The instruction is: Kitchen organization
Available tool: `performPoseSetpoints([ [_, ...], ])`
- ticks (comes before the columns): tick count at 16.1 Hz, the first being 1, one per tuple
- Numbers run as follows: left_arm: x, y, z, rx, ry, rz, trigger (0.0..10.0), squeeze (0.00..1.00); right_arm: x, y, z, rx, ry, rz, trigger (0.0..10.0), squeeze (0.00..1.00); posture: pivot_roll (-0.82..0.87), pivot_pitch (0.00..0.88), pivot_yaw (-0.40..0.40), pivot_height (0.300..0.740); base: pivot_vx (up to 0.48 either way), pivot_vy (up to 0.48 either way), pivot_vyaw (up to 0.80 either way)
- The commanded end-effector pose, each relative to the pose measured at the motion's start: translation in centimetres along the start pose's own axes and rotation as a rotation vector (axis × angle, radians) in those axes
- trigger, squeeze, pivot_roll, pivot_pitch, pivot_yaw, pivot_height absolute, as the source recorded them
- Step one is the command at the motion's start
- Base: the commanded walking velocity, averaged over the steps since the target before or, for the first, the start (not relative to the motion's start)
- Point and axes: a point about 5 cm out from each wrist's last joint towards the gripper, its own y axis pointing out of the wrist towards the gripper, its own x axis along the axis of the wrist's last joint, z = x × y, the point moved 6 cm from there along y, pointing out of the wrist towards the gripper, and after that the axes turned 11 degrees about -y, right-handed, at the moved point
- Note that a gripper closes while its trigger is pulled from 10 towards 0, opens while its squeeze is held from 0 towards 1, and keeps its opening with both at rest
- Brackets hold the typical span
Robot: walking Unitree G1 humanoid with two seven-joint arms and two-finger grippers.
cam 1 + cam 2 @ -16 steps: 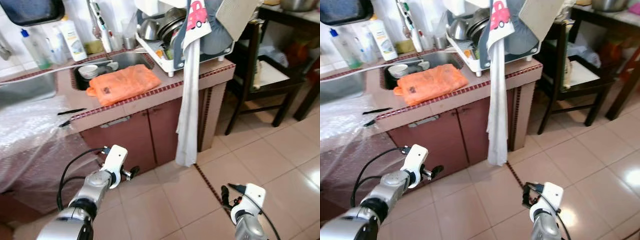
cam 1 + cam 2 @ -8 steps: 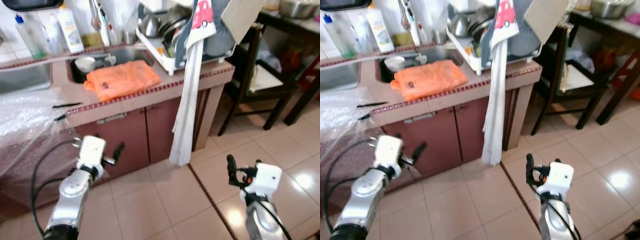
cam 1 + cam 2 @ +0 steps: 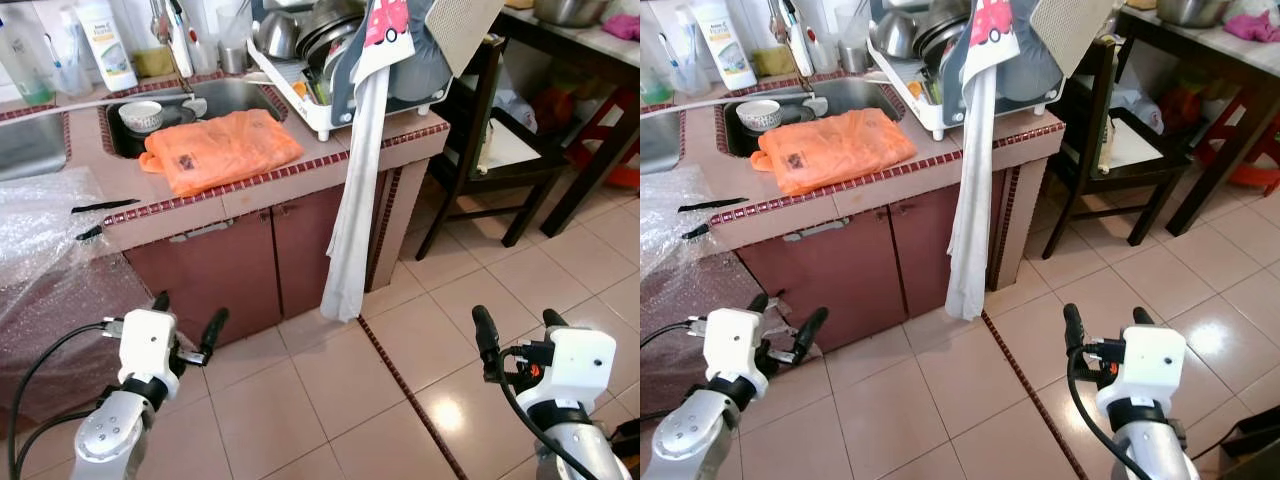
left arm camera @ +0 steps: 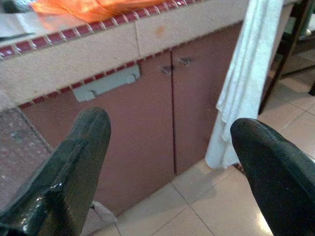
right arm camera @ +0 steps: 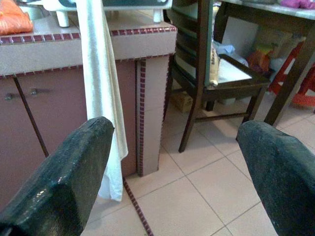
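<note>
Kitchen counter [image 3: 250,190] is seen ahead in the eye views, an orange bag [image 3: 220,150] laid beside the sink [image 3: 215,98], both grippers [image 3: 185,318] [image 3: 515,330] held low, spread and empty. Through the left wrist view, cabinet doors [image 4: 147,113] are framed between parted fingers [image 4: 74,162]; through the right wrist view, a hanging white towel [image 5: 101,93] and dark chair [image 5: 206,78] are shown.

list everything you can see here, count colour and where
plastic bag: one, orange, flat on the counter in front of the sink
bowl: one, white, in the sink
dish rack: one, white, on the counter's right end, holding metal bowls
towel: one, white, hanging from the rack down the cabinet front
cabinet doors: two, reddish brown, under the counter
bottles: two, one white and one clear, behind the sink
bubble wrap: one sheet, clear, left of the counter
chair: one, dark wood, right of the counter
left gripper: black fingers, open, low before the cabinet
right gripper: black fingers, open, above the floor tiles
</note>
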Motion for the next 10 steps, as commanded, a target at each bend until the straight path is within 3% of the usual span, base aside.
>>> performPoseSetpoints([
  [1, 0.5, -0.4, 0.7, 0.027, 0.001, -0.008, 10.0, 0.00, 0.5, 0.1, -0.4, -0.002, -0.002, -0.002, 10.0, 0.00, -0.04, 0.099, -0.007, 0.740, 0.000, 0.000, 0.00],
  [5, 0.3, -1.0, 0.5, 0.036, 0.002, 0.005, 10.0, 0.00, 1.5, 0.8, 0.1, 0.028, -0.021, -0.007, 10.0, 0.00, -0.02, 0.103, -0.025, 0.740, 0.000, 0.000, 0.00],
  [10, 1.4, -0.4, 0.0, 0.035, 0.024, -0.020, 10.0, 0.00, 2.1, 1.2, 1.1, 0.060, -0.024, -0.007, 10.0, 0.00, -0.03, 0.114, -0.033, 0.740, 0.000, 0.000, 0.80],
])
